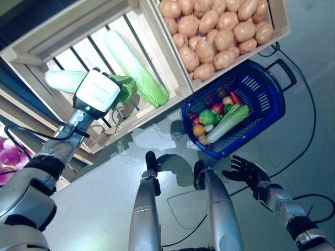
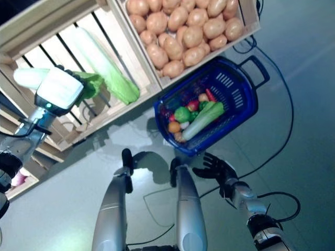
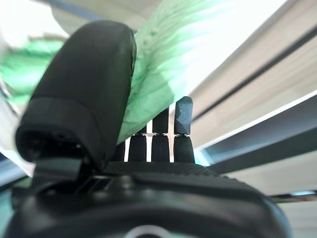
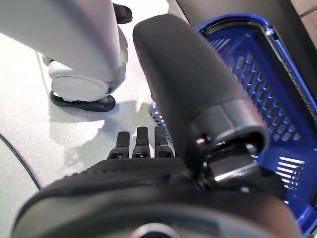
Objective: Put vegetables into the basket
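Two cabbages lie in your slatted crate [image 1: 31, 49]: your left hand [image 3: 99, 99] curls round one cabbage [image 1: 65, 81]; your right hand [image 1: 246, 171], fingers spread and empty, hangs beside the blue basket [image 1: 261, 99].

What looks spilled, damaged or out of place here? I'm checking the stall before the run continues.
Nothing stands out. The potatoes sit inside their crate, the blue basket is upright on the floor with its vegetables inside, and the left hand holds a cabbage in the slatted crate.
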Controlling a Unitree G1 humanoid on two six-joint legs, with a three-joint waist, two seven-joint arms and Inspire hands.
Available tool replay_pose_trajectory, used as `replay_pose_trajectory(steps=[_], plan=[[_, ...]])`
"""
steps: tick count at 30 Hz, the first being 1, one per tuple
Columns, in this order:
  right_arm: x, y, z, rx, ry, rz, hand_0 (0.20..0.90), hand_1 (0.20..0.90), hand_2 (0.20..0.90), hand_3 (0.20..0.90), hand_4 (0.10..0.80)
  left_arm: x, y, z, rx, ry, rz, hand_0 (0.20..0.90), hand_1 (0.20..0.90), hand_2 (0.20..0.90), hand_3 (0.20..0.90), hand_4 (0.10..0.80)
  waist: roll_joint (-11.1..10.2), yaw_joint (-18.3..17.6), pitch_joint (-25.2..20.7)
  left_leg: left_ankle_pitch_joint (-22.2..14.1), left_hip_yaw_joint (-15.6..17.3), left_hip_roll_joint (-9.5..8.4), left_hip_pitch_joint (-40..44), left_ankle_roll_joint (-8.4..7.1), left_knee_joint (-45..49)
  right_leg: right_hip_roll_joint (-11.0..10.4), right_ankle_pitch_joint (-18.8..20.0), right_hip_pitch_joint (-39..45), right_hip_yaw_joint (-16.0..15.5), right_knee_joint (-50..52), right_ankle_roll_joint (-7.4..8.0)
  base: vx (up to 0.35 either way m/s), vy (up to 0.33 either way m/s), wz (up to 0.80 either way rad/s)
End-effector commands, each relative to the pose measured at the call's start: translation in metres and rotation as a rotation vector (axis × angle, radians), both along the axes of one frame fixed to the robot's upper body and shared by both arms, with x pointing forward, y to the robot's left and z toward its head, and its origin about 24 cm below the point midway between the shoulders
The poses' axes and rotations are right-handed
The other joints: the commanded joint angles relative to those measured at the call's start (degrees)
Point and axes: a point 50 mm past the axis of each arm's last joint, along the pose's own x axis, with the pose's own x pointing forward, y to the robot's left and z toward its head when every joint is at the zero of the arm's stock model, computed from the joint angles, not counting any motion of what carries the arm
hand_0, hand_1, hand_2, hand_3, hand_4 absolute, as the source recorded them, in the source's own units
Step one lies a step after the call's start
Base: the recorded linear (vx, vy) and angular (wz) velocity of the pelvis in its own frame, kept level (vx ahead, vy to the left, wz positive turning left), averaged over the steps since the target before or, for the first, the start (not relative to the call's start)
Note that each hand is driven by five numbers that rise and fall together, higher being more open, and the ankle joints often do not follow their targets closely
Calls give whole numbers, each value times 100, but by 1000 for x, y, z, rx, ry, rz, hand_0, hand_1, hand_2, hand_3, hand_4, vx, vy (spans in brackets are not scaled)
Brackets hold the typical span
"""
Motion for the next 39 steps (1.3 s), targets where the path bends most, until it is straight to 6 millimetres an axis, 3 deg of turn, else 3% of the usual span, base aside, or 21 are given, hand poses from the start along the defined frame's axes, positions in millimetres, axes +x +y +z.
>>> replay_pose_trajectory(steps=[1, 5, 10, 12, 15, 19, 20, 27, 35, 39], plan=[[-3, -2, 6, -5, -85, -48, 900, 900, 900, 900, 800, -10, 5, 49, -177, -325, -73, 300, 300, 300, 300, 400, -53, 142, -182, -903, 204, -143, 409, 45, 478, -156, 926, 786, 62, -1384, 239, 104, -32, 6], [-13, 4, -5, 10, -65, -75, 900, 900, 900, 900, 800, -17, -3, 30, -329, -341, -130, 300, 300, 300, 300, 400, -71, 278, -423, -785, 88, -279, 884, 75, -15, -244, 1054, 1334, -143, -1967, 280, 104, -42, 3], [-26, 14, -16, 33, -63, -91, 900, 900, 900, 900, 800, -30, -11, 2, -712, -306, -213, 300, 300, 300, 300, 400, -50, 411, -726, -565, 9, -374, 1514, 74, -781, -256, 1259, 2072, -393, -2794, 339, 124, -41, 7], [-32, 20, -19, 44, -79, -87, 900, 900, 900, 900, 800, -37, -24, -14, -923, -240, -302, 300, 300, 300, 300, 400, -48, 478, -857, -497, -18, -382, 1896, 72, -1182, -269, 1337, 2505, -528, -3195, 385, 175, -55, 7], [-35, 26, -19, 57, -92, -90, 900, 900, 900, 900, 800, -43, -37, -21, -1067, -180, -375, 300, 300, 300, 300, 400, -37, 509, -992, -423, -42, -400, 2121, 77, -1467, -262, 1422, 2765, -621, -3471, 418, 118, -31, 12], [-40, 38, -13, 104, -151, -66, 900, 900, 900, 900, 800, -56, -55, -37, -1439, 28, -542, 300, 300, 300, 300, 400, -20, 590, -1330, -307, -27, -401, 2664, 105, -2127, -251, 1573, 3331, -812, -4028, 515, 140, -34, 9], [-40, 39, -12, 108, -157, -66, 900, 900, 900, 900, 800, -57, -57, -38, -1458, 40, -554, 300, 300, 300, 300, 400, -17, 595, -1349, -290, -19, -396, 2701, 109, -2180, -253, 1586, 3369, -830, -4058, 524, 85, -29, 12], [-40, 52, 14, 228, -310, 15, 900, 900, 900, 900, 800, -70, -78, -58, -1864, 353, -758, 300, 300, 300, 300, 400, -19, 642, -1784, -277, 57, -326, 3204, 199, -2459, -241, 1621, 3819, -997, -4211, 563, 105, -45, 9], [-27, 62, 58, 332, -512, 144, 900, 900, 900, 900, 800, -71, -90, -80, -2113, 581, -815, 300, 300, 300, 300, 400, -33, 642, -2083, -354, 133, -296, 3640, 246, -2664, -234, 1692, 4146, -934, -4432, 603, 76, -21, 1], [-20, 60, 94, 327, -628, 251, 900, 900, 900, 900, 800, -71, -92, -85, -2157, 646, -794, 300, 300, 300, 300, 400, -65, 634, -2210, -402, 164, -288, 3782, 252, -2714, -241, 1758, 4269, -853, -4589, 639, 57, -21, 0]])
